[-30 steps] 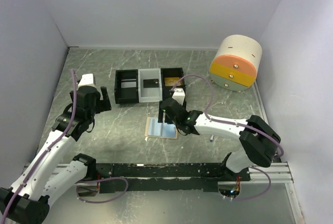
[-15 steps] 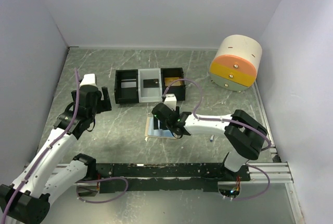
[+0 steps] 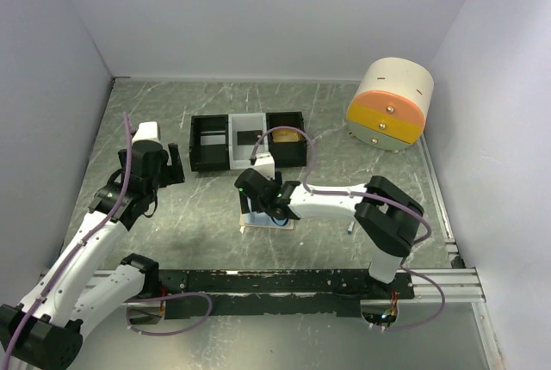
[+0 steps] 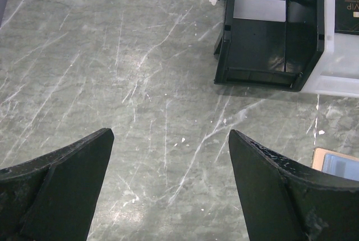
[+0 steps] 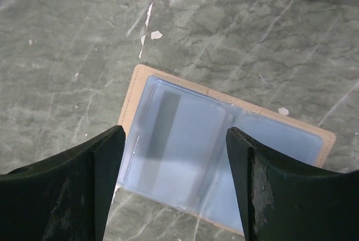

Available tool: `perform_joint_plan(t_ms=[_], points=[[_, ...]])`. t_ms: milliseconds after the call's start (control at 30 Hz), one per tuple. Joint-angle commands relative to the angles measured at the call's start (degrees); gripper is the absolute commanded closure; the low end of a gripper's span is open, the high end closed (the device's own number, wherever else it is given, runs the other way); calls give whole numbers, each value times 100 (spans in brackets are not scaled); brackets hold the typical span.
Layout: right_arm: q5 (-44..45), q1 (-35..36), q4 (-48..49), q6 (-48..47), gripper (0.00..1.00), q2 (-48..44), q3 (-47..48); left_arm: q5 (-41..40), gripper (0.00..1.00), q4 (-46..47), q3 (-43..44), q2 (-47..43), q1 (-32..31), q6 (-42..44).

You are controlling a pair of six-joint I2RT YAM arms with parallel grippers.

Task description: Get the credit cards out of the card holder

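Observation:
The card holder (image 3: 269, 222) lies open and flat on the table, tan outside and pale blue inside. In the right wrist view the card holder (image 5: 269, 140) shows a card (image 5: 174, 140) with a dark stripe inside the clear sleeve on its left half. My right gripper (image 5: 175, 134) hangs open just above that half, one finger on each side of the card and touching nothing; from above, the right gripper (image 3: 256, 200) covers the holder's left part. My left gripper (image 4: 169, 134) is open over bare table, away to the left, the left gripper (image 3: 172, 168) beside the tray.
A black-and-white three-compartment tray (image 3: 209, 166) stands behind the holder, with a dark card (image 3: 250, 138) in the white middle part and a gold one (image 3: 284, 135) on the right. A round drawer cabinet (image 3: 392, 105) stands far right. A small metal bit (image 3: 350, 229) lies right of the holder.
My right arm has swung left, carrying its open gripper from the holder's right side over to its left half. The left arm has barely moved.

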Motion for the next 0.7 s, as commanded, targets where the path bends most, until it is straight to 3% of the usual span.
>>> perform_joint_plan(t_ms=[0,667], points=[[242,40,-451,135,26,320,311,36,5,12,100,4,74,74],[61,42,-522,-38,30,897,414,68,5,3,106,110,70,96]])
